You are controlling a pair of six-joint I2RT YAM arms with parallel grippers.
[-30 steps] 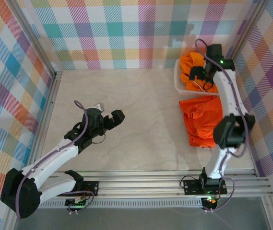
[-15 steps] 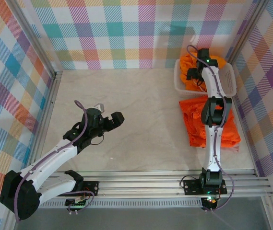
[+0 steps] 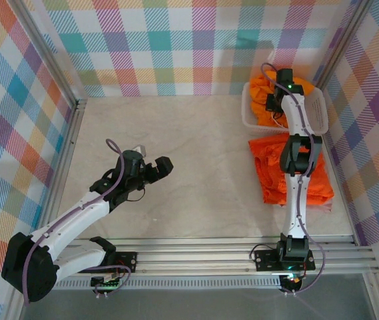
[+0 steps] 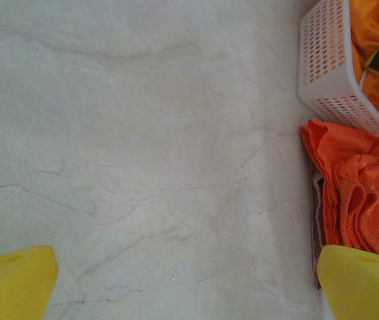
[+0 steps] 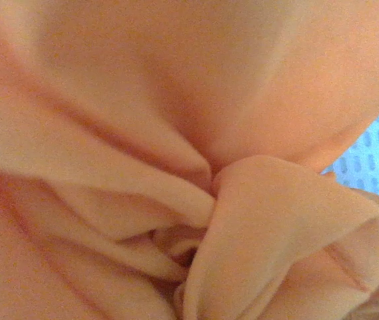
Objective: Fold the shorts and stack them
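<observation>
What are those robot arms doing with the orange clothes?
They are folding and stacking shorts. The right gripper is down in the white basket, shut on the crumpled orange shorts there. A pile of orange shorts lies on the table beside the basket. The left gripper hangs open over bare table, holding nothing.

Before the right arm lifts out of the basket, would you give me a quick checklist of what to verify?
1. The right gripper is shut amid the orange shorts inside the basket: ok.
2. Cloth truly pinched: cannot tell; the right wrist view gives bunched orange cloth close up.
3. The left gripper is open over the table, apart from any cloth: ok.
4. Folding room on the table left of the folded orange shorts: ok.
5. Other cloth in the basket will not drag along: cannot tell.
</observation>
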